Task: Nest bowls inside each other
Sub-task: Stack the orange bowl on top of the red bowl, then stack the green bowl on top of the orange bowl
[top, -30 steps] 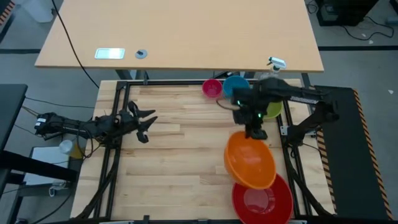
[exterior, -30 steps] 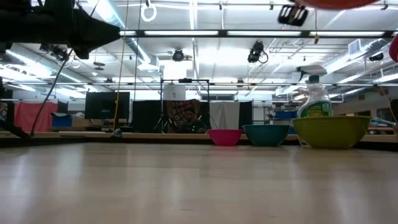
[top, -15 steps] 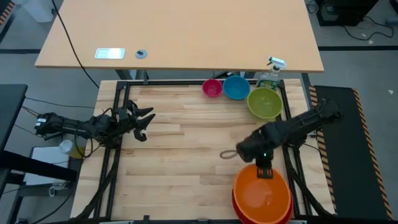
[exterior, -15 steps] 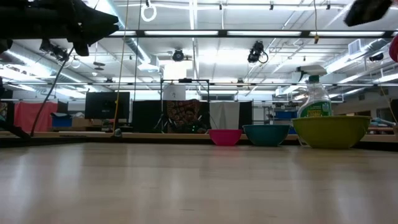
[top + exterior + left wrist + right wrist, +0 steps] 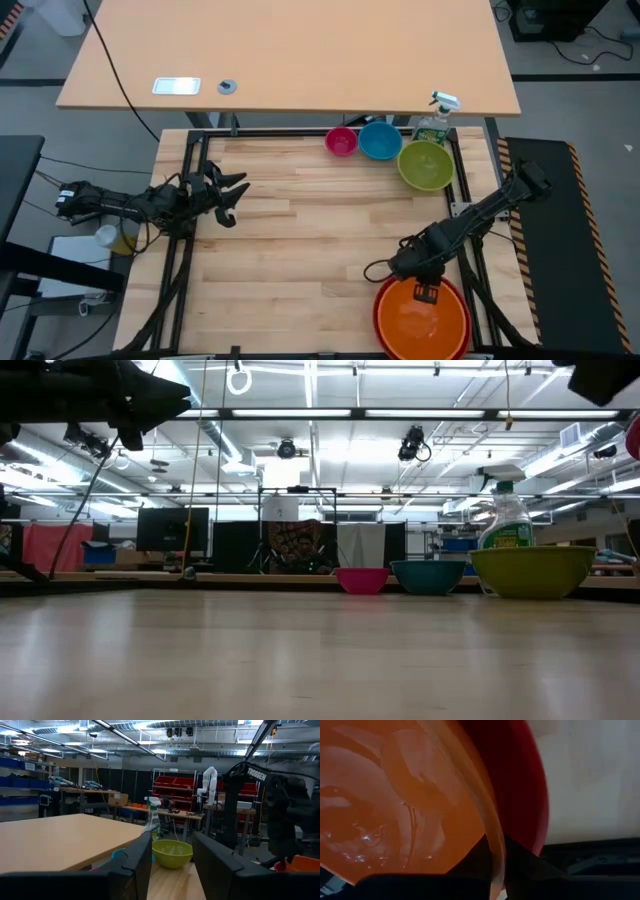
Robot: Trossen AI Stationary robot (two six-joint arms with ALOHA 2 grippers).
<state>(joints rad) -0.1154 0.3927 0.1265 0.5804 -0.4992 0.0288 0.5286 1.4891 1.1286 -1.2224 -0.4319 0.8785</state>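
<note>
The orange bowl [image 5: 420, 318] sits inside the red bowl [image 5: 381, 322] at the table's near right corner, mouth up. My right gripper [image 5: 426, 293] is shut on its far rim. Whether the orange bowl rests on the red one, I cannot tell. The pink bowl [image 5: 341, 141], blue bowl [image 5: 380, 140] and lime green bowl [image 5: 426, 165] stand on their bases in a row at the far right. My left gripper [image 5: 238, 200] hovers open at the table's left edge, nothing between its fingers [image 5: 135, 865]. My right gripper pinches the orange bowl's rim [image 5: 494, 845] on the bowl's far side, one finger inside the bowl and one outside. The fingers [image 5: 520, 862] come slanting down from the far side. The bowl is level, mouth up, within the red bowl's rim [image 5: 535, 795].
A clear spray bottle [image 5: 435, 118] stands behind the green bowl at the far right corner. Black frame rails [image 5: 190, 250] run along the table's left and right sides. The wooden tabletop [image 5: 300, 240] is bare across its middle and left.
My right gripper has swung from near the far-right bowls toward the near edge and down, turning as it went. The orange bowl, earlier raised and tilted beside the red bowl, has come level and sunk inside the red bowl's rim.
</note>
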